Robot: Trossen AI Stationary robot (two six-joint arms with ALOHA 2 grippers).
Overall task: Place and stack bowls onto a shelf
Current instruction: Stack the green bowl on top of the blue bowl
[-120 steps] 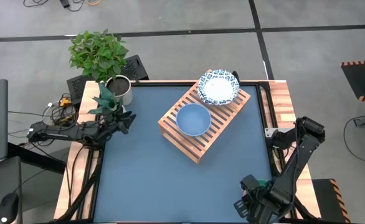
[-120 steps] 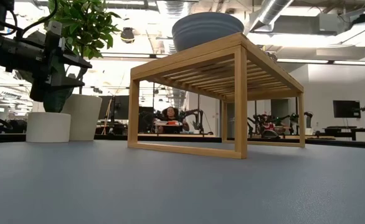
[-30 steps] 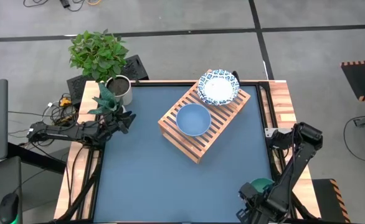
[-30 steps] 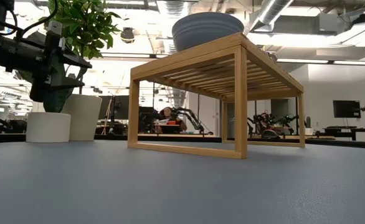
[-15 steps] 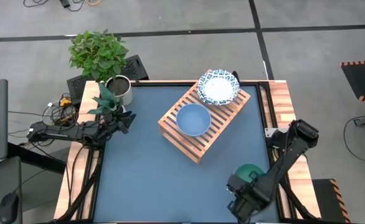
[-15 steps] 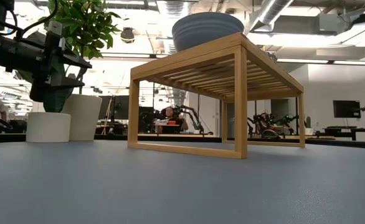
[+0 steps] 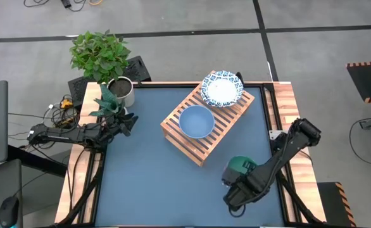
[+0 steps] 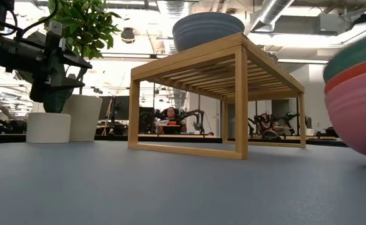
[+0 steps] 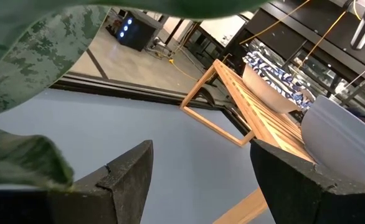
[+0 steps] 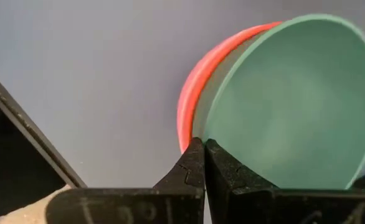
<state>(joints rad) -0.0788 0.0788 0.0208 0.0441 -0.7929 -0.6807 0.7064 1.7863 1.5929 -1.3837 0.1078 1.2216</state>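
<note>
1. Carrying a nested pair, the right gripper [image 10: 202,163] has its fingers pinched tight on the rims of a green bowl [image 7: 238,167] sitting inside a pink-red bowl [image 10: 195,93], near the shelf's [image 7: 206,125] front corner and apart from it.
2. In the low view the pair sits low over the tabletop [image 7: 147,177], tilted; whether it touches the surface I cannot tell.
3. On the shelf already: a plain blue bowl [image 7: 196,121] near its front half and a blue-and-white patterned bowl [image 7: 222,87] at its far end.
4. Judged from that, two bowls are placed and the held pair still has to reach the slats or be stacked on one of those there.
5. The left gripper [image 9: 198,180] waits well to the shelf's left, by a potted plant [image 7: 103,60], fingers spread wide and empty.
</note>
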